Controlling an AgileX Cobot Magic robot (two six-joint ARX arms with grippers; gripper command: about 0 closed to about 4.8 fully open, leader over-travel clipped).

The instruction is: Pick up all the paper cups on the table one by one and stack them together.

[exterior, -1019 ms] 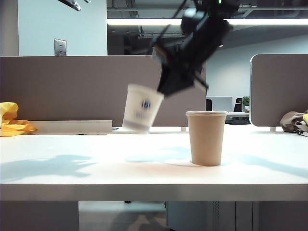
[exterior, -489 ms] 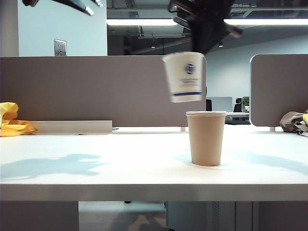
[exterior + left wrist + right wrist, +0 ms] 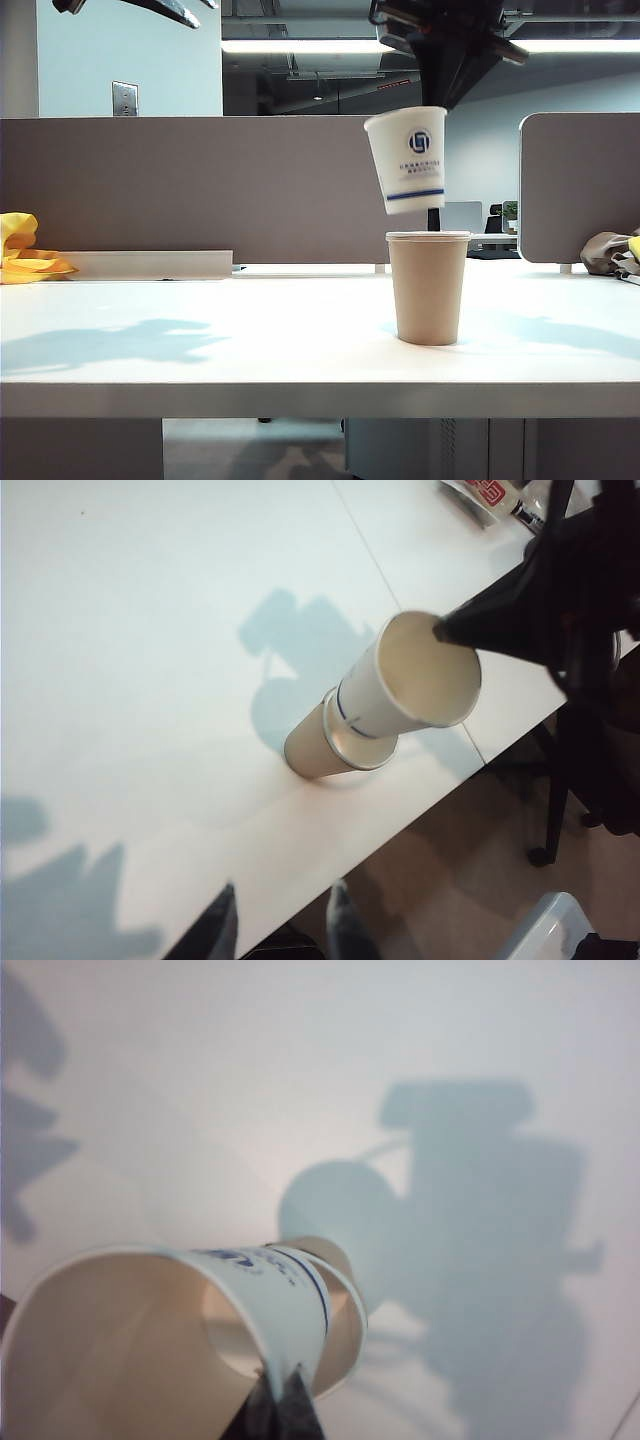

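White table [image 3: 200, 340] spreads below. My right fingers [image 3: 440, 100] pinch the logo cup [image 3: 408, 160] by its rim, tilted, hanging just above the upright tan cup [image 3: 428, 288]. My left fingers [image 3: 280, 925] hover apart, empty, farther off.

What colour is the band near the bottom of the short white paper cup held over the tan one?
Blue, clearest in the exterior view on the short white paper cup.

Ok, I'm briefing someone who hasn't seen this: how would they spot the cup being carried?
On the white table stands one tall tan-brown cup. Just above its rim, tilted in mid-air, hangs a white cup, pinched at the lip by the right gripper. Its blue round logo and blue bottom band set it apart.
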